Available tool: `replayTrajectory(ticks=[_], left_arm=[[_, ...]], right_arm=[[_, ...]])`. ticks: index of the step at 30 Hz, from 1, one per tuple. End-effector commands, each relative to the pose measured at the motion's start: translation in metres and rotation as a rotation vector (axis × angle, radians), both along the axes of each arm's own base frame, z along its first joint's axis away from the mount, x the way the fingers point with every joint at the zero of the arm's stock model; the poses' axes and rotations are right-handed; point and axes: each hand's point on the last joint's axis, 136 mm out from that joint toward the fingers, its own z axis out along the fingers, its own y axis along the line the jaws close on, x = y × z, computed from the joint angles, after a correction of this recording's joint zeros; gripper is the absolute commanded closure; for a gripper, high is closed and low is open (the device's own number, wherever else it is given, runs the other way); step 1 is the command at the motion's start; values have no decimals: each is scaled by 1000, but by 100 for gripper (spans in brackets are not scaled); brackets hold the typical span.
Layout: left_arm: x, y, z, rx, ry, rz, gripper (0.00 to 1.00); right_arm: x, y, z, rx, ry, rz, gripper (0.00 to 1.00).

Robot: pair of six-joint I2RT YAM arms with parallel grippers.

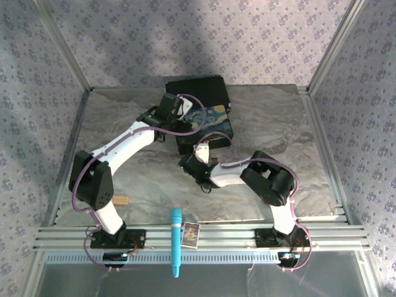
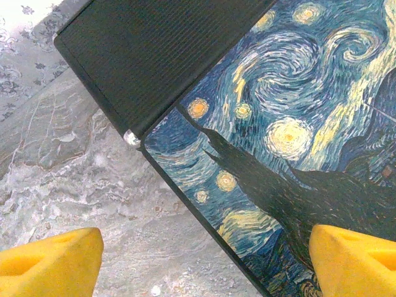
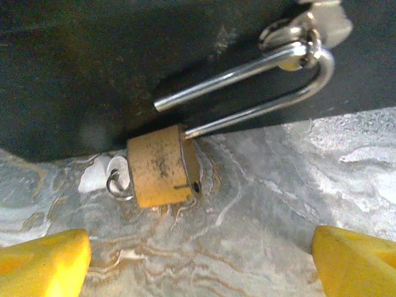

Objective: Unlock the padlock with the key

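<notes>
Brass padlock point(image 3: 162, 166) is small, stiff, probably slick, so grip its flat body; right gripper point(image 3: 198, 260) and left gripper point(image 2: 204, 263) stand wide, empty.

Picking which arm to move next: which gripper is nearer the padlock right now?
Right. The right gripper hangs open just above the padlock, which hangs by its shackle from the clasp on the painted box. The left gripper is open over that box's lid corner, away from the padlock.

We look down from above and behind on the painted box point(image 1: 213, 120). Our left wrist view shares its lid, close overhead. Our right wrist view sits close at its near foot, by the padlock point(image 3: 162, 166).
</notes>
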Motion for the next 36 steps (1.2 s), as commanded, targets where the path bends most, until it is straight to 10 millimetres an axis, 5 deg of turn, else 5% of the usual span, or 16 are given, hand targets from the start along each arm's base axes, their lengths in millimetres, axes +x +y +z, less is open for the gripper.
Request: replayTrajectory(ticks=[1,4,12,19,26,32,36], left_arm=[[1,6,-11,27,17,34,14],[0,4,-16,36,29,10,15],[-6,-14,-31,132,52,-191,21],[-21,-46,-69,294,93,-411,22],[-26,-42,-106,389,186,-458,32],[-40,-40,-128,415,259,-499,39],[-45,-37,-137,439,291,-517,42]], right_arm=[[4,-15,-12,-129,4,-42,9],[8,-14,-13,-138,-8,-53,15],[17,-10,-16,-82,-14,-23,55],[17,-4,-17,-56,-16,29,77],[16,-9,-16,27,-42,11,81],[25,-22,-9,342,-60,-46,87],[31,-33,-2,363,-68,-81,87]])
